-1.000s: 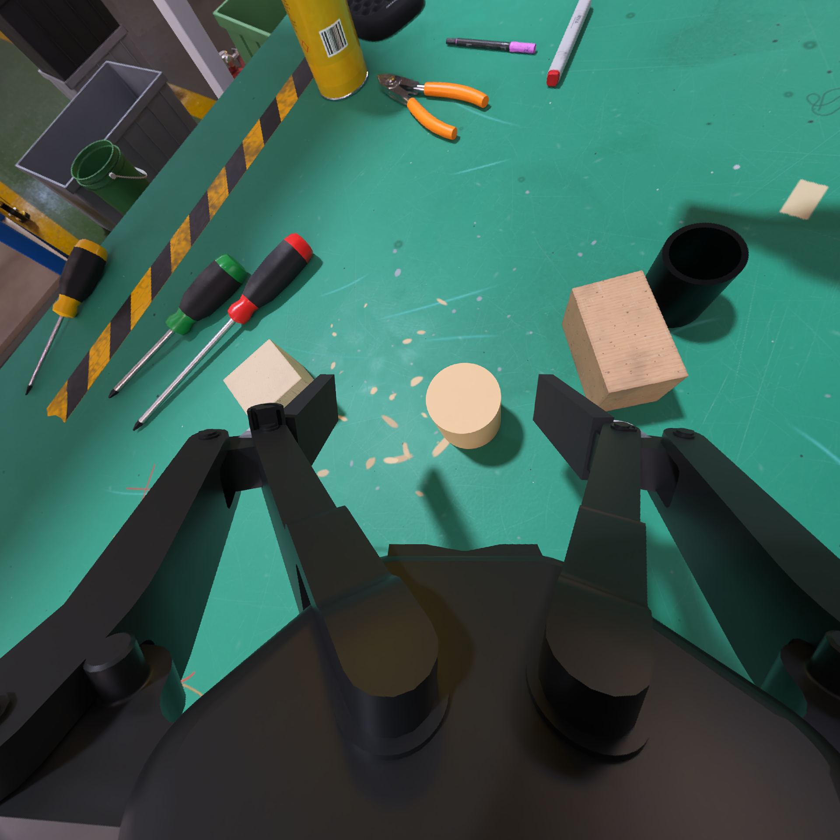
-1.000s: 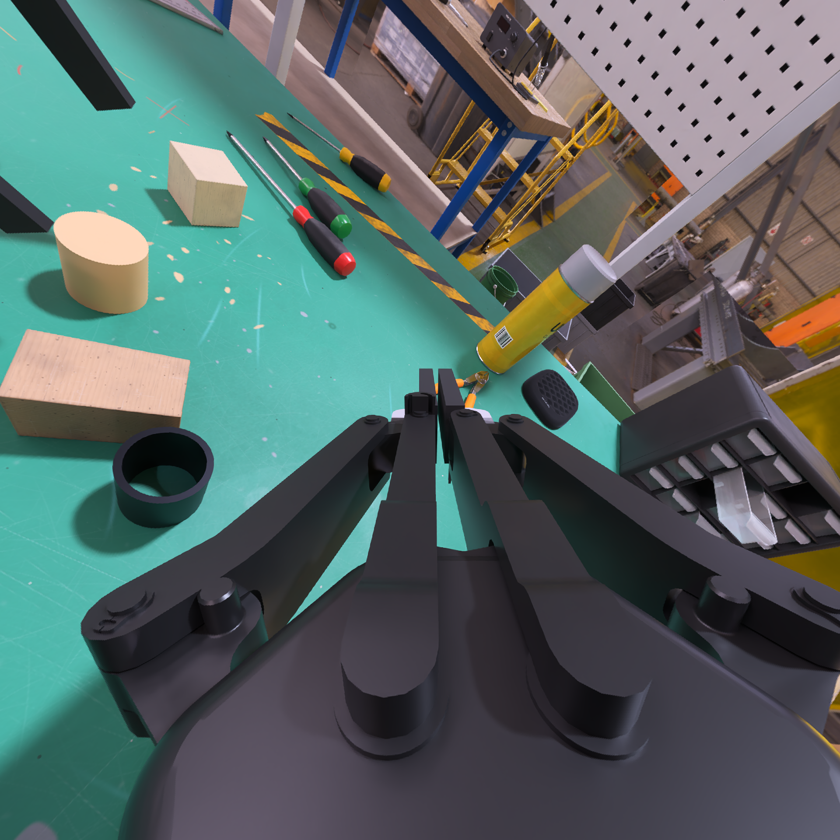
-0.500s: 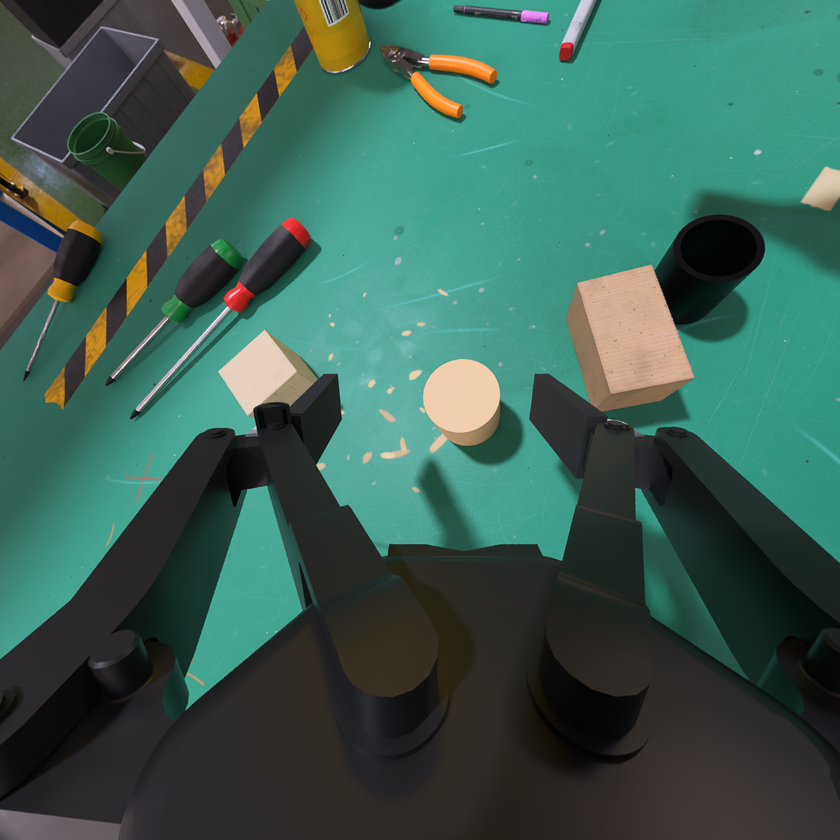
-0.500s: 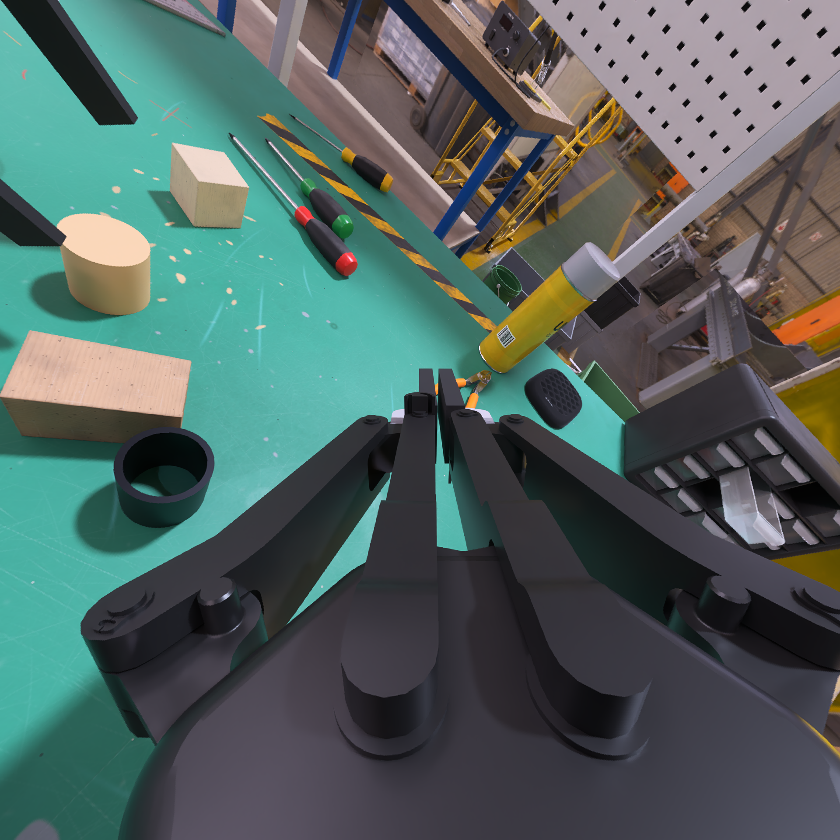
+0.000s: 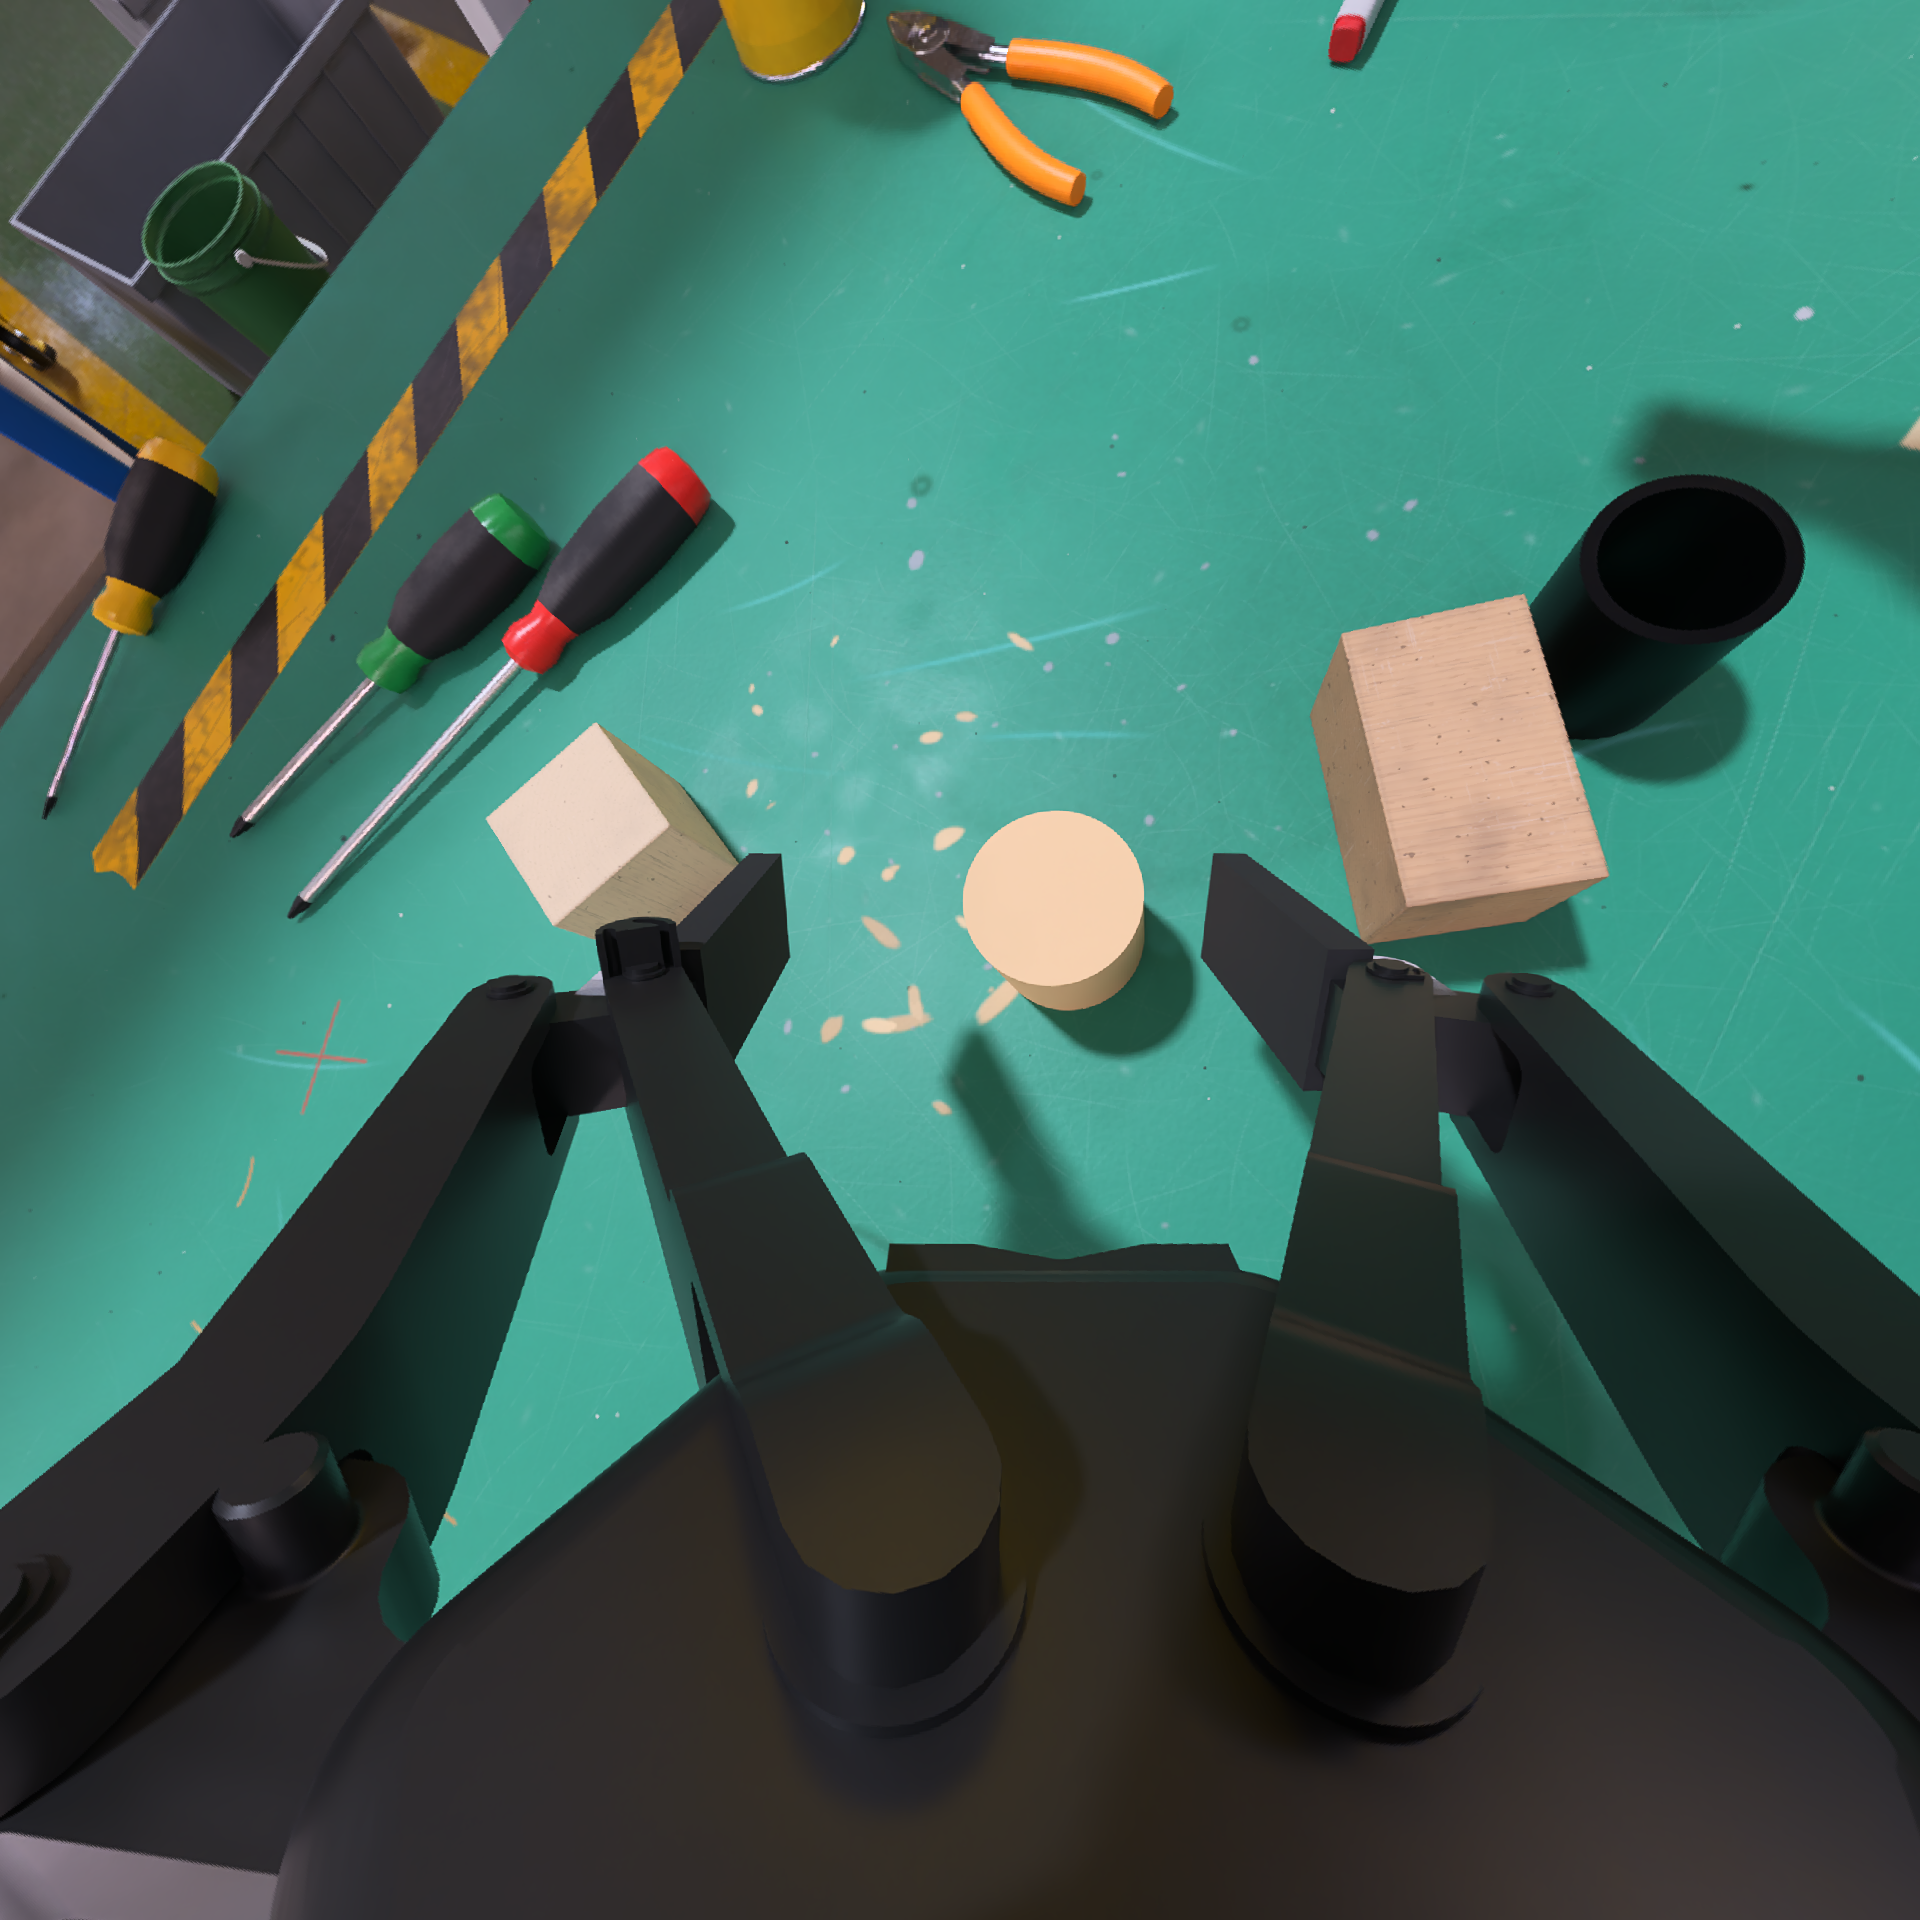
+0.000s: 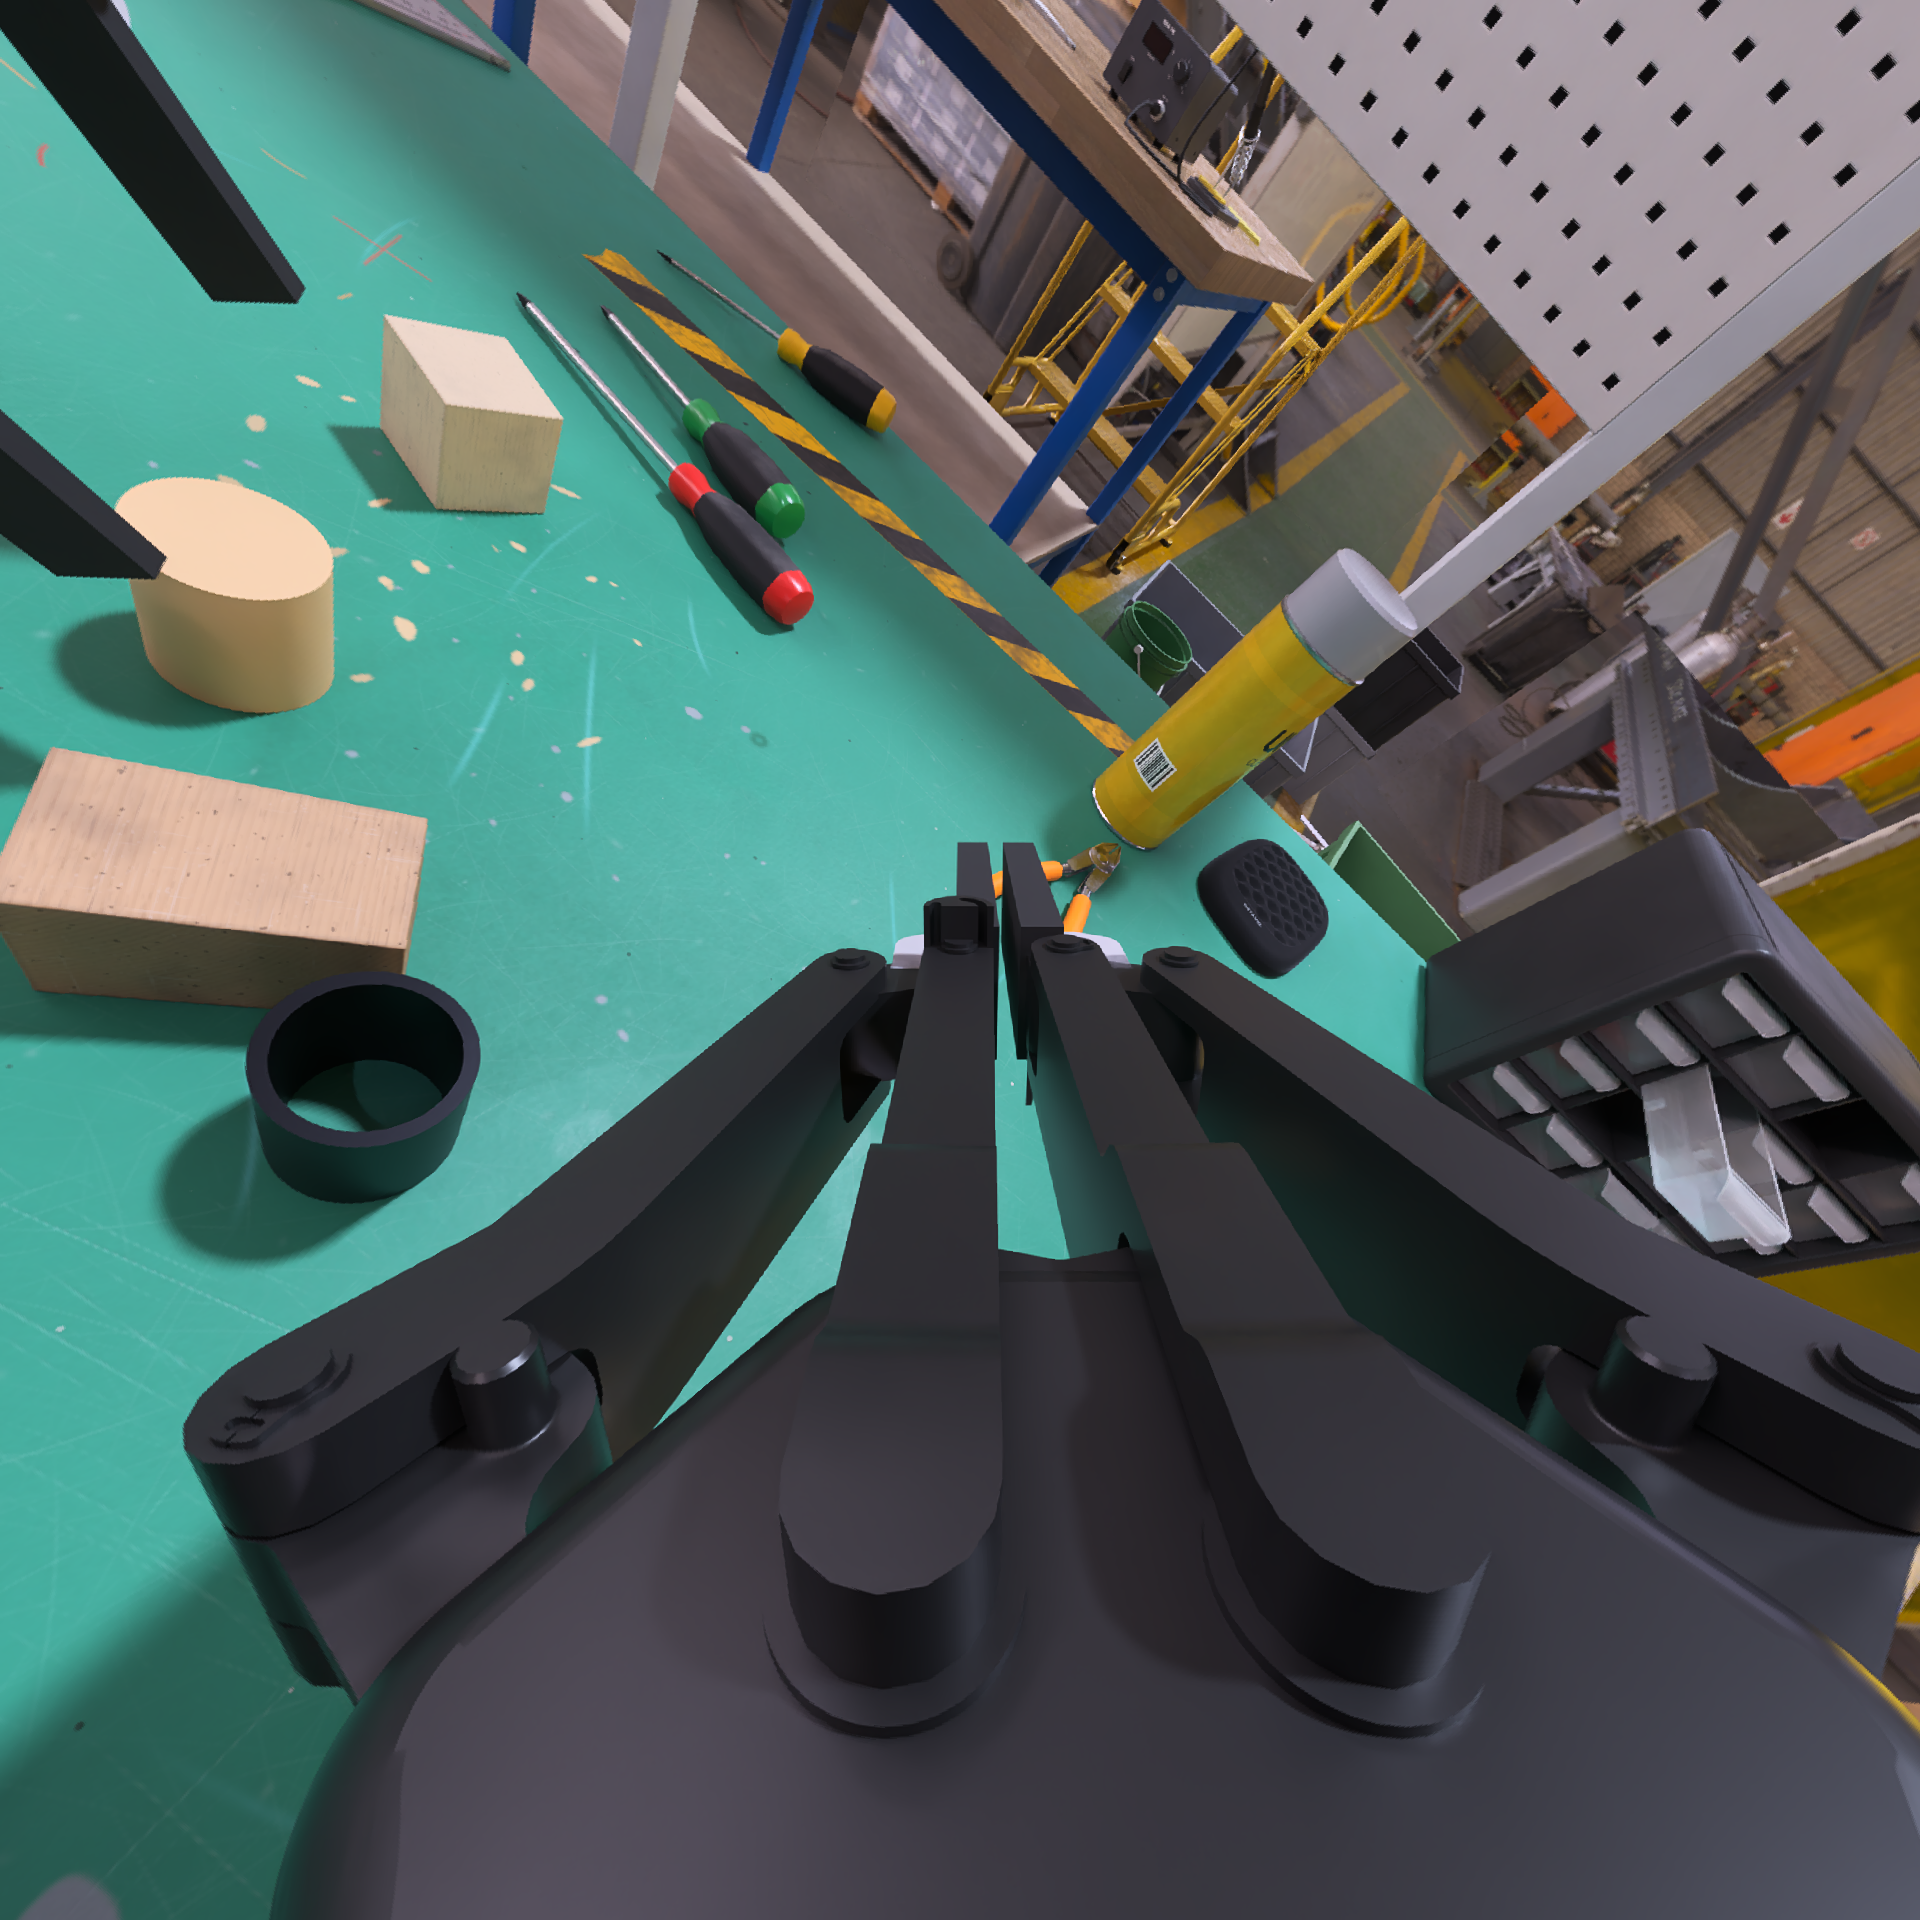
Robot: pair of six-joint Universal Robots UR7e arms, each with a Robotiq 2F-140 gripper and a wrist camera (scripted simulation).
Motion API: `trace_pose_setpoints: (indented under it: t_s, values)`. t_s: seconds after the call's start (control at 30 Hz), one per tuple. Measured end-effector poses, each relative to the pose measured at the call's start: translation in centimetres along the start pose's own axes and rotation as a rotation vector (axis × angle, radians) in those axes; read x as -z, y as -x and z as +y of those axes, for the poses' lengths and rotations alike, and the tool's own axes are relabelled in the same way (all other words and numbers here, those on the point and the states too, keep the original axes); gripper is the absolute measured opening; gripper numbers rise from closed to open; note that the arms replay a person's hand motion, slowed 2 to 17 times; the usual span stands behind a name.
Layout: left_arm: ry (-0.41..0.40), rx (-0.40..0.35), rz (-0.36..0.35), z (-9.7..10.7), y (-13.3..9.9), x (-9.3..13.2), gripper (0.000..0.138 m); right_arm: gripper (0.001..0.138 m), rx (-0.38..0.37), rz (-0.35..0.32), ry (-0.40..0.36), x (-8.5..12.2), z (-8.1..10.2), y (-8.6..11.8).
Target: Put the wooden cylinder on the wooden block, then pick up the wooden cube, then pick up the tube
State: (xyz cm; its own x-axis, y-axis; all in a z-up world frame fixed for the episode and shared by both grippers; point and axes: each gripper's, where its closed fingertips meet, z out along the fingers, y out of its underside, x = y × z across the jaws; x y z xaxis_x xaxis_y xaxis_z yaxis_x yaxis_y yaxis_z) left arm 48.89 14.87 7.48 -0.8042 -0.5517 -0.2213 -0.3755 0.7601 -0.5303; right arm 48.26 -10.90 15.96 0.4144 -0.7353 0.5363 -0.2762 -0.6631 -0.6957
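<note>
A pale wooden cylinder (image 5: 1052,900) stands upright on the green table, between the tips of my open left gripper (image 5: 995,925), which hovers above it. A wooden block (image 5: 1455,764) lies to its right, with a black tube (image 5: 1673,592) standing just behind the block. A small wooden cube (image 5: 603,826) sits at the left, by my left fingertip (image 5: 743,914). In the right wrist view, the cylinder (image 6: 234,592), block (image 6: 208,873), tube (image 6: 364,1081) and cube (image 6: 468,416) lie to the left of my right gripper (image 6: 997,883), which is shut and empty above the table.
Three screwdrivers (image 5: 582,613) lie at the left by a yellow-black striped table edge (image 5: 416,395). Orange pliers (image 5: 1039,104), a yellow spray can (image 6: 1236,707), a black speaker (image 6: 1262,909) and a black drawer organiser (image 6: 1683,1060) are at the far side.
My left gripper has moved lower and closer over the cylinder, still open. The right gripper has barely moved.
</note>
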Motion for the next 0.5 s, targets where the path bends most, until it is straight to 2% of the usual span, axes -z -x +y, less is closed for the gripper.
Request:
trace_pose_setpoints:
  t_s: [0.5]
  values:
    - [0.045, 0.035, 0.032, 0.15, -0.88, -0.74, 0.097, 0.004, 0.003, 0.000, 0.004, -0.13, 0.15, -0.13]
